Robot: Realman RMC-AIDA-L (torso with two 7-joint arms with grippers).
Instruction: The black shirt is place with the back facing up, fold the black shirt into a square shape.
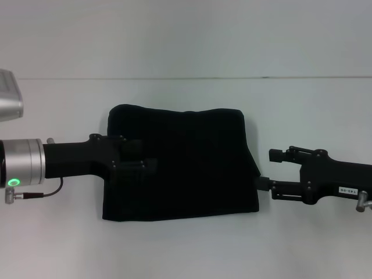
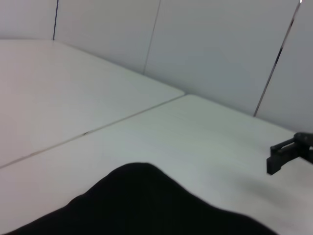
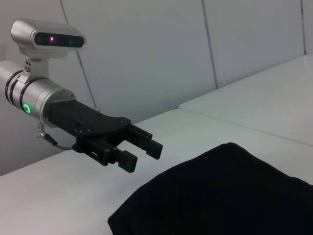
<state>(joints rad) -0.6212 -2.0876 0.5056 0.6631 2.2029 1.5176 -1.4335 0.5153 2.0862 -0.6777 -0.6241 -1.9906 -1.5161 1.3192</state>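
Two grippers flank the shirt (image 1: 180, 164), which lies folded into a rough rectangle at the middle of the table (image 1: 186, 250), plain black side up. Left gripper (image 1: 148, 156) hovers over the shirt's left edge, fingers (image 3: 142, 145) parted, grasping nothing. Right gripper (image 1: 268, 168) sits just beside the shirt's right edge, fingers spread, nothing held; lower finger near the cloth, contact uncertain.
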